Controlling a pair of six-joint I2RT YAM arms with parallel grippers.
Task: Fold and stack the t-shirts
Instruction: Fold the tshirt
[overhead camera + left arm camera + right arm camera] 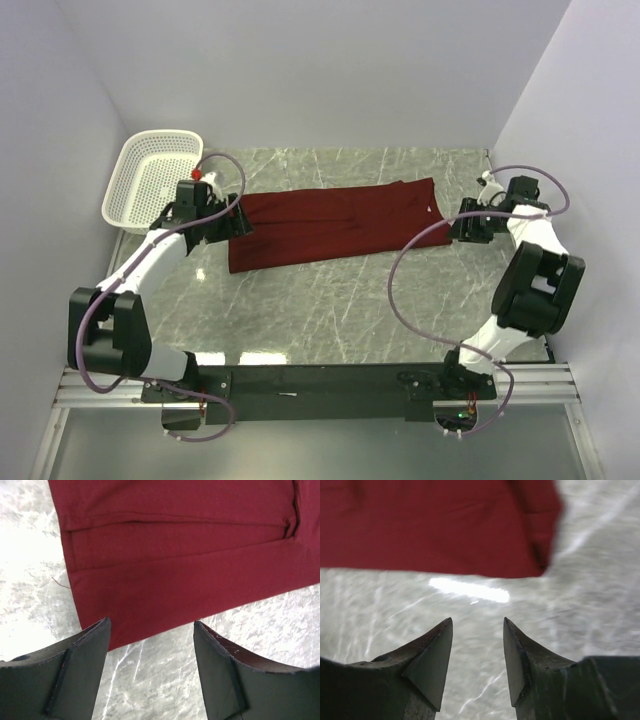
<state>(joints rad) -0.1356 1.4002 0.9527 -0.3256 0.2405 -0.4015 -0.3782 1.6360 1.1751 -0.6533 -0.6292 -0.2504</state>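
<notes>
Basket: a white perforated plastic basket [150, 180] sits in the upper left of the overhead view, close to the left wall. It is apart from the cloth.
Left pincer: the left pincer [237, 224] [150, 630] is just right of the basket, at the left end of the cloth. It is released, its jaws spread wide with nothing between them. In its own view the dark fingers [85, 650] fill the lower corners, tips over the cloth's near edge.
In the way, left: the left wrist and a purple cable [215, 165] looped over it stand between basket and cloth. They hide a little of the cloth's left edge from above.
T-shirt: the maroon t-shirt [335, 225] [180, 555] [435, 525] lies flat in the centre of the overhead view. It is folded into a long band running left to right, its right end a little higher in the frame. Seam lines run across it in the left wrist view.
Thread: a loose thread [61, 583] lies on the bare surface just beside the cloth's left edge.
Tabletop: the grey veined marble-look tabletop [330, 300] carries everything. A bright glare patch [470, 590] shows just below the cloth in the right wrist view.
Right pincer: the right pincer [452, 222] [477, 625] is at centre right, just beyond the cloth's right end and not touching it. It is released, with a narrower gap and only bare tabletop showing between the jaws.
Right wrist view: blurred, with the cloth across the top of the frame.
</notes>
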